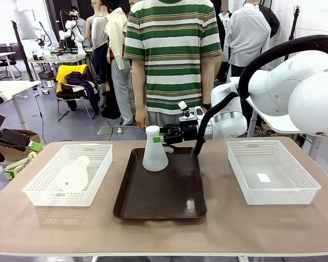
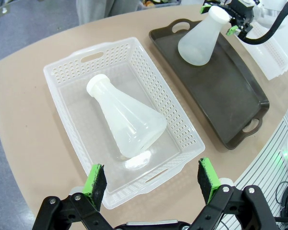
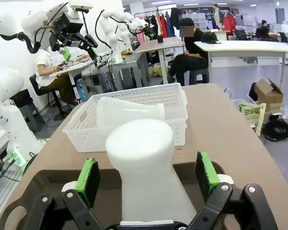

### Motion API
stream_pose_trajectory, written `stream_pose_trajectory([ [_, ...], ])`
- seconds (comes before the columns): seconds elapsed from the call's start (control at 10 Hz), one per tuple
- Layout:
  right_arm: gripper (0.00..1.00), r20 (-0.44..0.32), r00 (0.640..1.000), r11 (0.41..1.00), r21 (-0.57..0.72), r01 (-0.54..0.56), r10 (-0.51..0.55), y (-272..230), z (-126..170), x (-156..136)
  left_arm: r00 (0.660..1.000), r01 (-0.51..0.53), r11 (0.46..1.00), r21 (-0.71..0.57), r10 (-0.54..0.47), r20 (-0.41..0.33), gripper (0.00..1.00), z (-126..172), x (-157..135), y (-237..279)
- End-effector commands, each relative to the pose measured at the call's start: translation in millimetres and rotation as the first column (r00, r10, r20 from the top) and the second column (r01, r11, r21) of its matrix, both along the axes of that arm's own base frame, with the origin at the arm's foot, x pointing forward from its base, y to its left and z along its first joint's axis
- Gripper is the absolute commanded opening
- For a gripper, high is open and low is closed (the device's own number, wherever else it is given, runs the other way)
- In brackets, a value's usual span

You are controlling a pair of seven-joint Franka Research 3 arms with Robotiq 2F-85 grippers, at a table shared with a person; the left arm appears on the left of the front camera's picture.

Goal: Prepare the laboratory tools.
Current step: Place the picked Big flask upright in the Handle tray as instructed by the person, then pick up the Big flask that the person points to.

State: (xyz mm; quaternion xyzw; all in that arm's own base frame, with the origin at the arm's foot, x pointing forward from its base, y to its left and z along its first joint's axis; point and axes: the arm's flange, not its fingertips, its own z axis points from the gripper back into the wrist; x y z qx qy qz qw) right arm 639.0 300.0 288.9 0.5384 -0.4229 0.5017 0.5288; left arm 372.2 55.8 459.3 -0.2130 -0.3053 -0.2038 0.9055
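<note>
On the brown tray (image 1: 158,196), far end: upright flask (image 1: 154,155), its neck sitting right between the green pads (image 3: 88,179) of the right gripper (image 3: 146,175). A gap shows on both sides of the neck, so no contact that I can see. Second flask (image 2: 127,120) lies on its side in the left mesh basket (image 2: 173,108), base toward the robot's side, neck toward the person's side. Both flasks look alike: frosted white, translucent, conical, with a wide base, narrow neck and thick lip at the mouth. Right gripper jaws are spread wide, gripping nothing. Left gripper (image 2: 151,178) hangs above the basket, apart from it and the flask, jaws spread just as wide, empty.
</note>
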Motion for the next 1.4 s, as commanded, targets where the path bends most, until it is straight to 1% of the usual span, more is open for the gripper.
stream_pose_trajectory([
  [0.0, 1.0, 0.008, 1.0, 1.0, 0.011, -0.006, 0.006, 0, -1, 0, 1.0, 0.014, 1.0, -0.014, -0.013, 0.014, 1.0, -2, 2, 2],
  [1.2, 1.0, 0.0, 1.0, 1.0, 0.0, 0.0, 0.0, 0, 0, 0, 1.0, 0.014, 1.0, -0.014, -0.013, 0.014, 1.0, -2, 2, 2],
  [1.3, 1.0, 0.061, 0.997, 0.997, -0.067, 0.041, -0.037, -20, 22, -14, 1.0, 0.014, 1.0, -0.014, -0.013, 0.014, 1.0, -2, 2, 2],
])
